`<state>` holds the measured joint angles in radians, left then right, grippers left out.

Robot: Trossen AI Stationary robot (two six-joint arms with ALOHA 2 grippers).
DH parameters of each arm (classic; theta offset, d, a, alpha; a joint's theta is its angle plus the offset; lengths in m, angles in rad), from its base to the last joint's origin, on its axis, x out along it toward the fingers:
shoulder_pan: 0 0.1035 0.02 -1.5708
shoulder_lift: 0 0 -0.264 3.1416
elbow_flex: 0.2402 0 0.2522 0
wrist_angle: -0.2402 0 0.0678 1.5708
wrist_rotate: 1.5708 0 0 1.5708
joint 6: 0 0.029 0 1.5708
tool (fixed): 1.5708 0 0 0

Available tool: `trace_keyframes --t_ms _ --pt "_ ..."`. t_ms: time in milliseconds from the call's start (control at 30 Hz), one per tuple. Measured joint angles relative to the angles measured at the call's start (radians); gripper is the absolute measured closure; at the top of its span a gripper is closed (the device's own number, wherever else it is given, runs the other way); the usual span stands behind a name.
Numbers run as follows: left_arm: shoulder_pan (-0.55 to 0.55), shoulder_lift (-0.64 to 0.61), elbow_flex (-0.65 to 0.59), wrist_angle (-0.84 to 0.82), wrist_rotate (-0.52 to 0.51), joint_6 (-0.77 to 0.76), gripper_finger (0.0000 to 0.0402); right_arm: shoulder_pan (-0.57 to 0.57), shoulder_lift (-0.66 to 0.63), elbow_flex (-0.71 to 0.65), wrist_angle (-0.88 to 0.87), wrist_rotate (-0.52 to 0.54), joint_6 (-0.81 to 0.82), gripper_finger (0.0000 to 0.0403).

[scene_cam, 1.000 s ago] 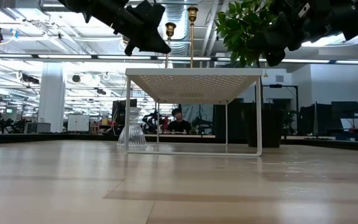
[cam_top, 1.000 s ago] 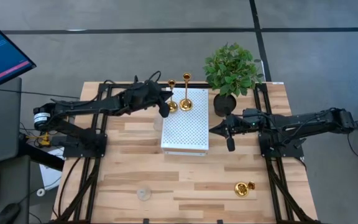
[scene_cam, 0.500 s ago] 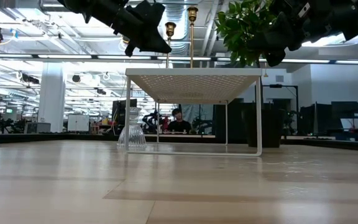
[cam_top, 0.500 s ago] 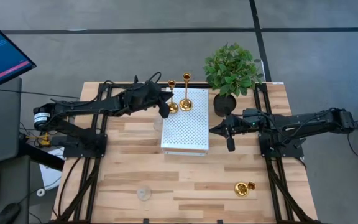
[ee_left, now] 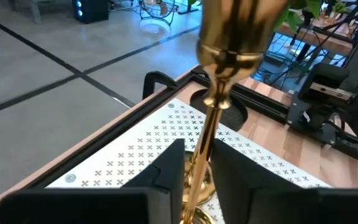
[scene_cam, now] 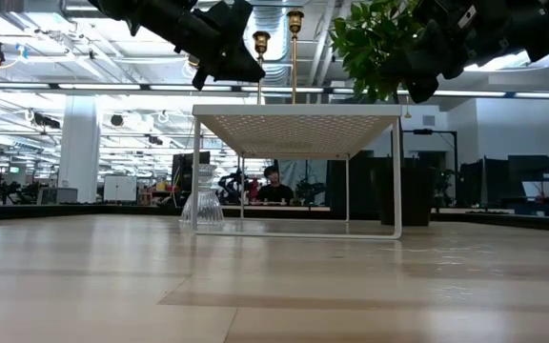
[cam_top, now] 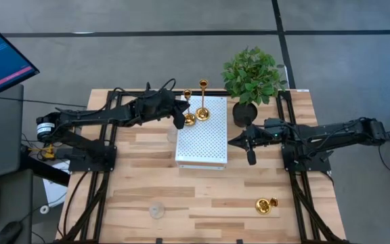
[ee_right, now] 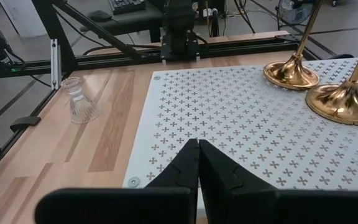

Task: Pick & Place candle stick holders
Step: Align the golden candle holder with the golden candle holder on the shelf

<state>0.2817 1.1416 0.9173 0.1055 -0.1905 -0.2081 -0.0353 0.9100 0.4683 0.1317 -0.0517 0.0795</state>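
Okay, I see my left gripper [cam_top: 179, 120], jaws narrowly apart around a gold candle stick holder [cam_top: 188, 116] on the white perforated box [cam_top: 202, 139]; right gripper [cam_top: 250, 157] closed.

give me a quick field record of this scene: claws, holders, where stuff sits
left claw: over the white box's far end, fingers either side of a gold holder's stem
right claw: shut, empty, at the box's right edge
white box: table centre
second gold holder: upright on the box
third gold holder: upright, near right of the table
glass holders: one near left, one left of the box
plant: far right of the box
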Motion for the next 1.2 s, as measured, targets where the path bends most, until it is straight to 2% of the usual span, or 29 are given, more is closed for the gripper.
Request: trace_keyframes --t_ms 667,1000,1200 --pt "0.0 -0.013 0.002 -0.012 -0.003 0.054 0.026 0.0 0.0 0.0 -0.046 0.0 0.039 0.0403" --pt "0.0 -0.13 0.002 -0.086 -0.003 0.073 0.0219 0.002 0.0 0.0 -0.073 0.0 0.053 0.0403" --pt "-0.002 -0.228 0.002 -0.174 0.008 0.073 0.0211 0.002 0.0 0.0 -0.079 0.0 0.053 0.0403"
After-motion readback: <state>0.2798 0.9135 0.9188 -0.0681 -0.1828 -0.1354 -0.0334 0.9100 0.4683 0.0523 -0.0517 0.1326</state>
